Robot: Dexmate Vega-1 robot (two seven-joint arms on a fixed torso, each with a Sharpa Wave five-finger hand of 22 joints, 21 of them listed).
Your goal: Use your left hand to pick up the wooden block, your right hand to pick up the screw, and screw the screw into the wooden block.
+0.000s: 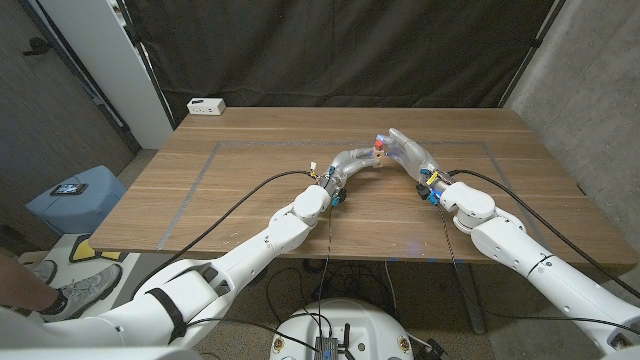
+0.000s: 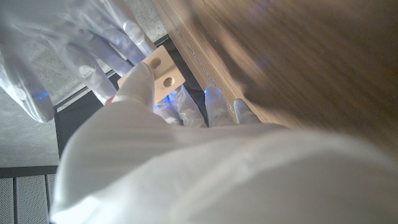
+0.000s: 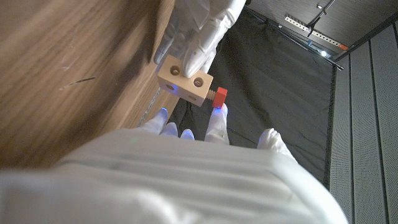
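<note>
Your left hand (image 3: pixel 198 31) grips the wooden block (image 3: pixel 185 81) above the worktop (image 1: pixel 250 170); your right hand (image 1: pixel 412 155) pinches the red screw (image 3: pixel 220 96), already seated. Keep it square, twist gently.

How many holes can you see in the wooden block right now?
2 in the right wrist view: both on the same face of the wooden block, which the left hand holds. The red screw sticks out of its side. The left wrist view shows 2 on one face; others may be hidden.

The pale wooden block (image 3: pixel 185 81), with round holes in its faces, was held above the table; the red-headed screw (image 3: pixel 219 96) stuck out of one end.
</note>
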